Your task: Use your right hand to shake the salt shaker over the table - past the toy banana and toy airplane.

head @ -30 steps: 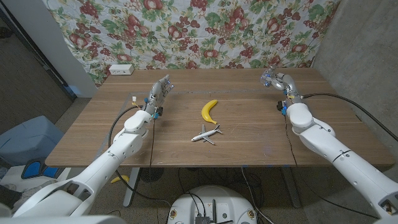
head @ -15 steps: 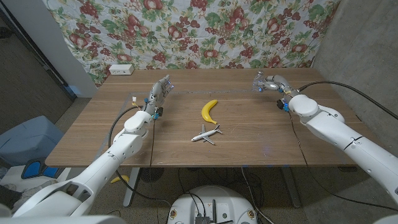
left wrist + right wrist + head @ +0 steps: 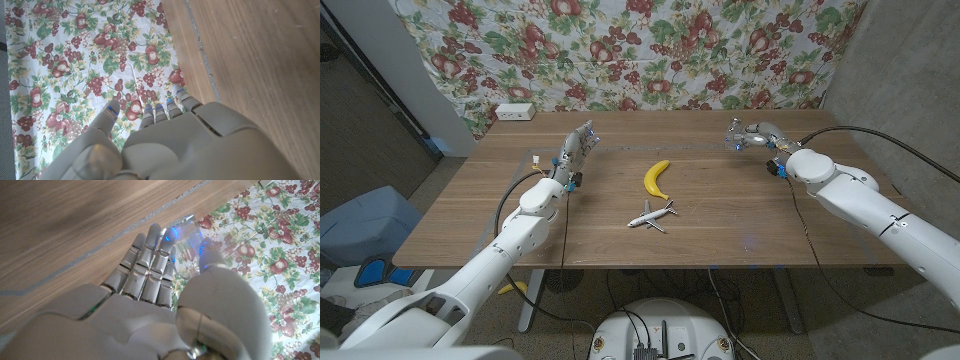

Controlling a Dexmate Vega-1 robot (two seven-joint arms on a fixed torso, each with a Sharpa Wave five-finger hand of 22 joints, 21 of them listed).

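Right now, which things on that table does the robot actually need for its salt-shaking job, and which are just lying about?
Part of the job:
- salt shaker, held in the right hand
- wooden table

Just lying about:
- toy banana
- toy airplane
- white box at the table's far left corner
- left hand, holding nothing

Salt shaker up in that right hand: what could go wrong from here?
The salt shaker is clear and small in the right hand, so it might slip during shaking. It is held near the table's far edge, so salt or the shaker could land by the floral cloth.
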